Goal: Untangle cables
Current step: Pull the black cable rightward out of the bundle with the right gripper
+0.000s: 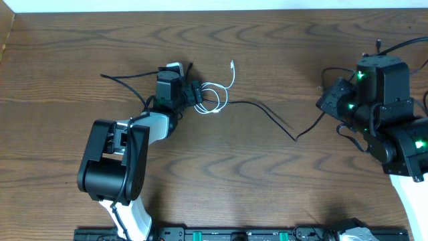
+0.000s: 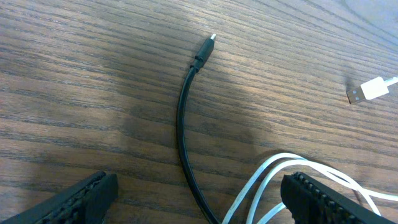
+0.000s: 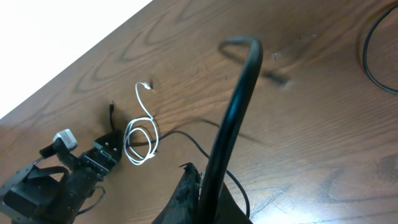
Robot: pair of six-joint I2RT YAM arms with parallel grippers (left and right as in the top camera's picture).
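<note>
- Cables: the white cable (image 2: 277,162) lies in a small double loop left of the table's centre. Its flat USB plug (image 2: 367,92) trails clear of the loop.
- A black cable (image 1: 267,115) runs from the loop area across the table (image 1: 80,40) to the right arm.
- A black plug (image 2: 206,50) on a thin round cord lies just beside the white loop. Whether it belongs to that same black cable cannot be told.
- Step in hand, as judged: separating black from white, with one arm holding the black cable away and the other poised over the tangle.
- Right gripper (image 3: 193,186): closed tight, with the black cable pinched between its fingers and arching up from them.
- Left gripper (image 2: 198,186): spread wide, holding nothing. It sits low over the table, with the black cord and the near edge of the white loop between its fingers.
- Next move, as judged: the left gripper should close on one cord only. The white strands and black cord lie near each other here, so a careless pinch could catch both. A pull from the right could then drag the whole loop.
- Materials: both cords are smooth, round, rubber-like and limp, and they hold soft curves. The finger pads are black and ribbed. The table is dark wood-grain, matt and flat.
</note>
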